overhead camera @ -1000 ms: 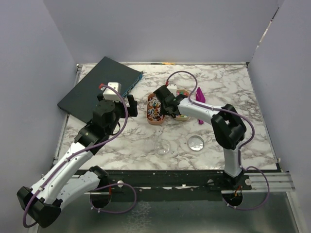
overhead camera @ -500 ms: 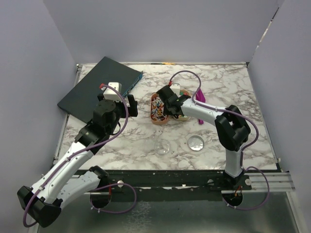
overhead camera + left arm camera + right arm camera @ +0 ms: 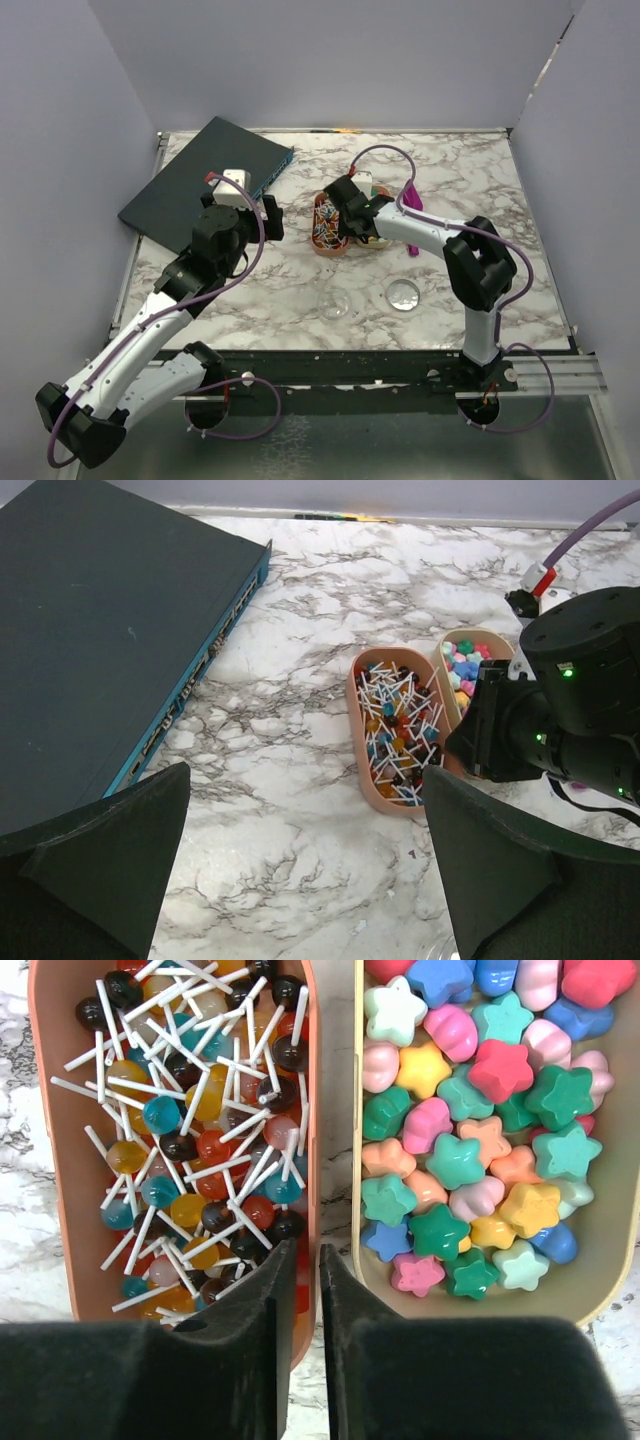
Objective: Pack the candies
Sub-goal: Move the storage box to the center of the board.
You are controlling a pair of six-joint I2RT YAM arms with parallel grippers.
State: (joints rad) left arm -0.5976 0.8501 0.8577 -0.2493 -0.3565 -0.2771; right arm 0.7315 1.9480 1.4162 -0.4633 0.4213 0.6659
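Right gripper (image 3: 308, 1260), matte black fingers (image 3: 262, 1305) astride smooth peach tray (image 3: 42, 1110) rim

Robot lab: screen-walled marble table (image 3: 280, 290)

Stick lollipops (image 3: 212, 1146) heaped in orange tray (image 3: 62, 1220), star-shaped candies (image 3: 455, 1160) — cream tray (image 3: 600, 1260) alongside
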